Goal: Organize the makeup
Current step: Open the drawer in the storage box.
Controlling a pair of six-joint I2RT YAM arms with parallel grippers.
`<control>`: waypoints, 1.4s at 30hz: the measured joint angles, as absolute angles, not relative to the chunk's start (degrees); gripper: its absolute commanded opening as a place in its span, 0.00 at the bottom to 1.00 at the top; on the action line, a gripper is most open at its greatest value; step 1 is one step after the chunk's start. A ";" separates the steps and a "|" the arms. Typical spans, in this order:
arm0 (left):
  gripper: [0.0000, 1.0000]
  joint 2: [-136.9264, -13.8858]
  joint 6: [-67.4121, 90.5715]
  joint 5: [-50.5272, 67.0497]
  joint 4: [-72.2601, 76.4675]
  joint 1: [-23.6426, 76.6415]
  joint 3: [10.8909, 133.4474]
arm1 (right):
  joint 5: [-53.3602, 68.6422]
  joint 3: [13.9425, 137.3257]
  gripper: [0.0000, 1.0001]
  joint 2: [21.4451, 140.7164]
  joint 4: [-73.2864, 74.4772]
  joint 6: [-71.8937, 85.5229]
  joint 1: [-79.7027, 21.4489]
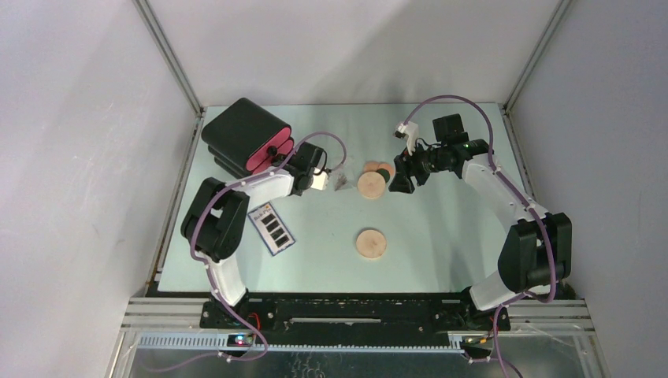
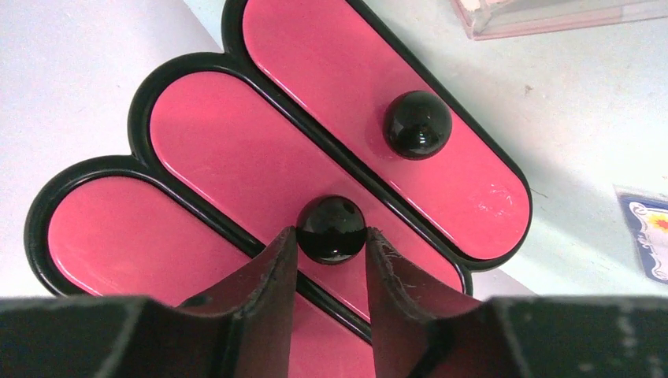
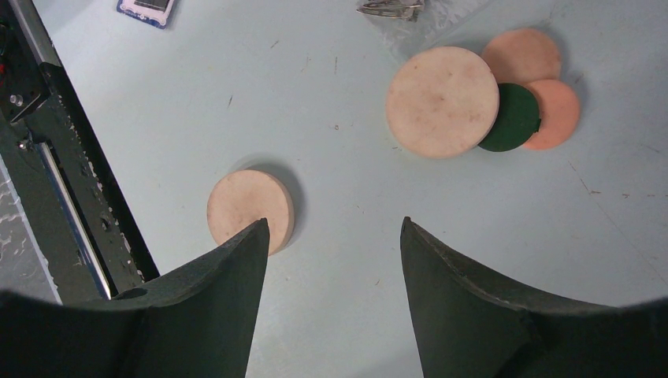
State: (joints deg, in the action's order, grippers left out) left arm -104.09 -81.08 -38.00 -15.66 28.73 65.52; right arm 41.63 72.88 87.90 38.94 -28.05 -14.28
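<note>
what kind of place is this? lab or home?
Likely a lab test cell, not a home: plain grey panel walls on aluminium frame posts, a pale-green tabletop, and white-and-black robot arms bolted to a black base rail.

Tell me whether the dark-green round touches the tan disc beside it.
Touching. Right wrist view: the tan disc lies over the dark-green round at its edge, no gap.

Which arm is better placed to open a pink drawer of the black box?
Left: the left tool flanks the round black knob of the middle pink drawer; the right tool hangs open near a tan round disc.
</note>
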 measured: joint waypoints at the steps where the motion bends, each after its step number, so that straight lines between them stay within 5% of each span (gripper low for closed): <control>1: 0.31 -104.09 -81.06 -38.04 -15.55 28.73 65.56 | 41.60 72.88 0.71 87.90 38.94 -28.08 -14.28; 4: 0.17 -104.09 -80.86 -38.22 -15.84 28.88 65.58 | 41.63 72.88 0.71 87.90 38.92 -28.08 -14.28; 11: 0.14 -104.14 -77.71 -38.94 -18.20 31.27 66.13 | 41.60 72.88 0.71 87.90 38.94 -28.08 -14.28; 29: 0.24 -103.81 -64.20 -42.46 -24.75 46.74 66.13 | 41.63 72.88 0.71 87.90 38.96 -28.21 -14.39; 42: 0.33 -104.84 -57.74 -42.28 -28.32 48.25 69.34 | 41.63 72.88 0.71 87.90 38.96 -28.23 -14.66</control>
State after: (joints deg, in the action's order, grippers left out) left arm -104.84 -57.74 -42.28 -28.32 48.25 69.34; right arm 41.63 72.88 87.90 38.96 -28.23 -14.66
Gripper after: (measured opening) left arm 0.368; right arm 0.709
